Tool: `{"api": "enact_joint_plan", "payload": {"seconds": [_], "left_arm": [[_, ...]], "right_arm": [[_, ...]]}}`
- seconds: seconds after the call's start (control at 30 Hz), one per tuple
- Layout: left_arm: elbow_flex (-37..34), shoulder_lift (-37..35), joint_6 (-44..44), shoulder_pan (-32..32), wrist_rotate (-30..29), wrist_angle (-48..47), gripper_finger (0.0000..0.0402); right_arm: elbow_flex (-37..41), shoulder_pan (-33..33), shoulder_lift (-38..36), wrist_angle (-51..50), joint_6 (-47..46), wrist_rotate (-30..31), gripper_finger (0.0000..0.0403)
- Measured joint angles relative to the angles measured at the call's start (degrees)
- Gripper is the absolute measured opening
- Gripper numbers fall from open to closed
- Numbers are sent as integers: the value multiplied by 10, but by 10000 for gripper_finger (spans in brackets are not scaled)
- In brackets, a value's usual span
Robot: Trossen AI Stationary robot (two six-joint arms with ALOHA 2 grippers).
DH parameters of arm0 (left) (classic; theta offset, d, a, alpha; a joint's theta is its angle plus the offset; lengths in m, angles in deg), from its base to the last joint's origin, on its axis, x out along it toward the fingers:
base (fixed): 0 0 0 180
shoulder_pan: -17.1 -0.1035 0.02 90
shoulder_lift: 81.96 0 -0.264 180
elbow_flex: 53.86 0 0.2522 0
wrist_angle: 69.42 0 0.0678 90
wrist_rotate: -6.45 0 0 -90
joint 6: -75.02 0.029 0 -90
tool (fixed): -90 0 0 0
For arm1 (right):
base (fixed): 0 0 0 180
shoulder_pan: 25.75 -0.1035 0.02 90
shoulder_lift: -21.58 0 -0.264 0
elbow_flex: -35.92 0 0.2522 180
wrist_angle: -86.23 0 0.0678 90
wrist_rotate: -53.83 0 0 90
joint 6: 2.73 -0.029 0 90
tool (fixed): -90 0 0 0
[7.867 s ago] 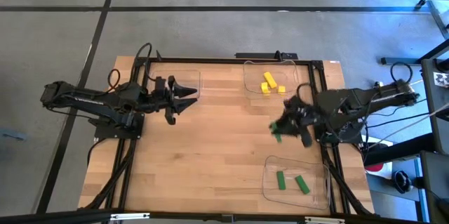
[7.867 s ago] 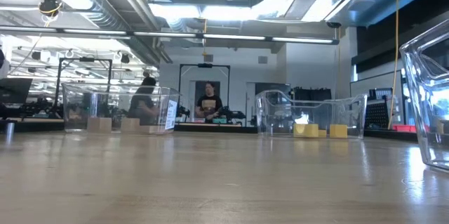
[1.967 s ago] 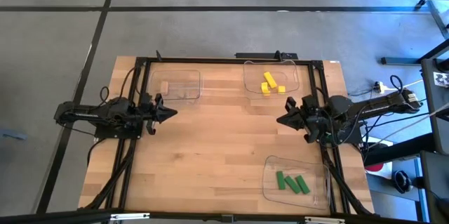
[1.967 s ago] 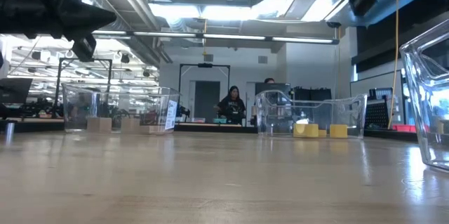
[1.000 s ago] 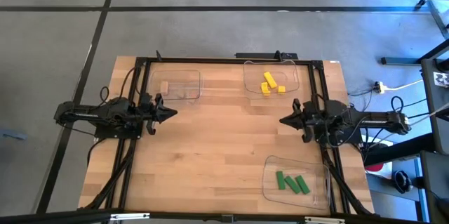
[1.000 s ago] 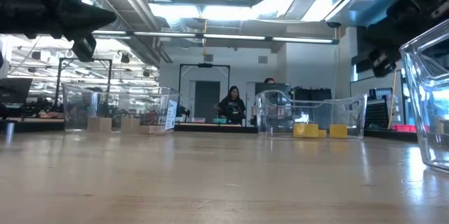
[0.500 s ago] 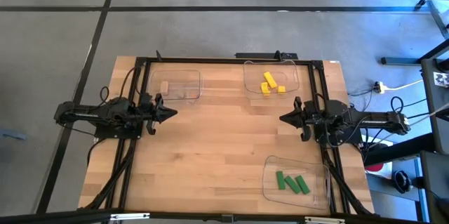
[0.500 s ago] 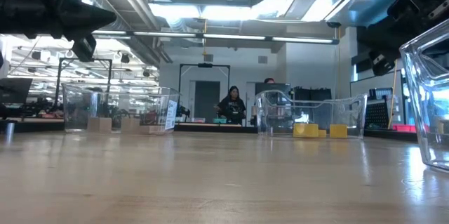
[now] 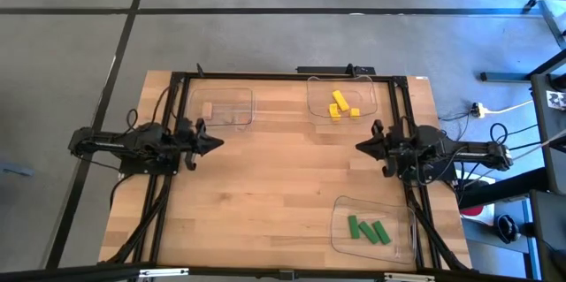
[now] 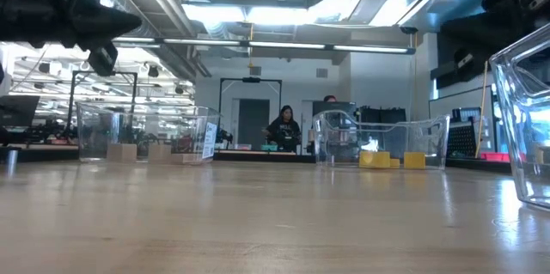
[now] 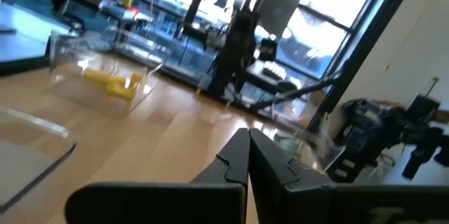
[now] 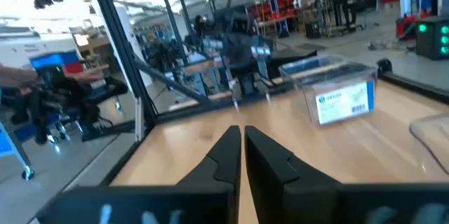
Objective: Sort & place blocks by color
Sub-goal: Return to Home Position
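My right pincer [image 9: 360,147], closed, hangs between the yellow blocks [image 9: 340,105] and three green bars [image 9: 368,230] lying side by side; left pincer [image 9: 216,143] closed.

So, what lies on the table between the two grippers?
Nothing. In the high view, only the bare wooden table shows between the left gripper and the right gripper.

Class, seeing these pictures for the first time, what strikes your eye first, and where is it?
Three green blocks lie in a clear tray at the high view's lower right, and yellow blocks sit in a second tray at the top edge of the table. The left hand and right hand face each other across it, both shut.
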Motion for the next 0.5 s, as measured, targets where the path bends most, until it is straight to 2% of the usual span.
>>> {"api": "enact_joint_plan", "payload": {"seconds": [0.13, 0.5], "left_arm": [[0, 0, 0, 0, -1, -55, 0], [0, 0, 0, 0, 17, -59, 0]], "right_arm": [[0, -1, 0, 4, -1, -1, 25], [0, -1, 0, 5, -1, -1, 25]]}}
